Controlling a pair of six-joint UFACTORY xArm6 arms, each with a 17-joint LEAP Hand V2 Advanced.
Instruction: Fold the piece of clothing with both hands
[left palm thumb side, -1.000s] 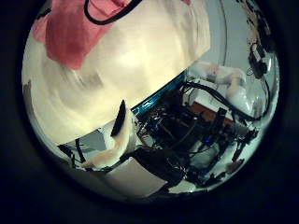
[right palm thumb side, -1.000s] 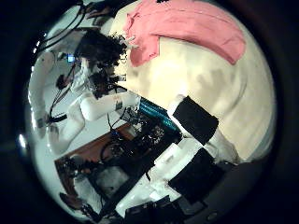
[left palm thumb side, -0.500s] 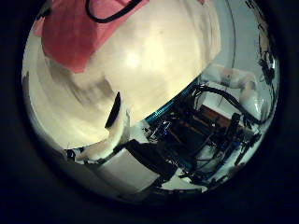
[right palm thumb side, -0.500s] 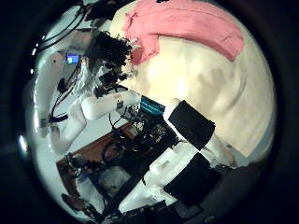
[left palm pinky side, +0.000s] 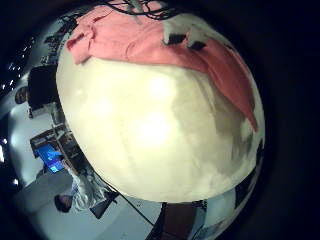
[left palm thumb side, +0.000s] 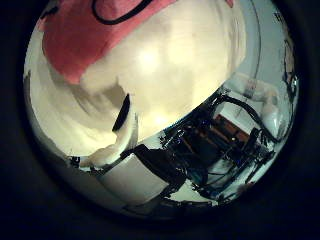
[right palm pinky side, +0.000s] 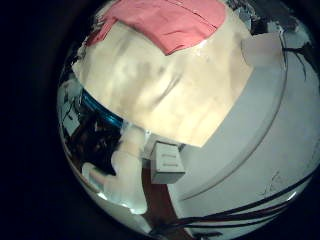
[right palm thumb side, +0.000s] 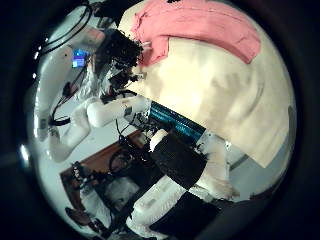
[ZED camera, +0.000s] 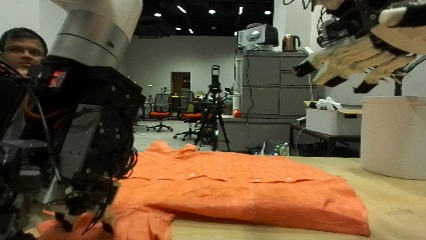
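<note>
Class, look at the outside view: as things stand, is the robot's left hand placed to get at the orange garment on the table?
Probably yes. The left hand hangs just over the near edge of the orange garment, with nothing between them. The right hand is raised well clear.

Pale wooden tabletop (ZED camera: 386, 215), smooth and bare along its near edge. Tall white cylindrical bin (ZED camera: 394, 135) on its right end. Further back, a grey metal cabinet (ZED camera: 273, 95) with a boxy appliance (ZED camera: 258, 37) on top, red office chairs (ZED camera: 163, 115) near it, and ceiling spotlights (ZED camera: 213, 11) overhead.
</note>
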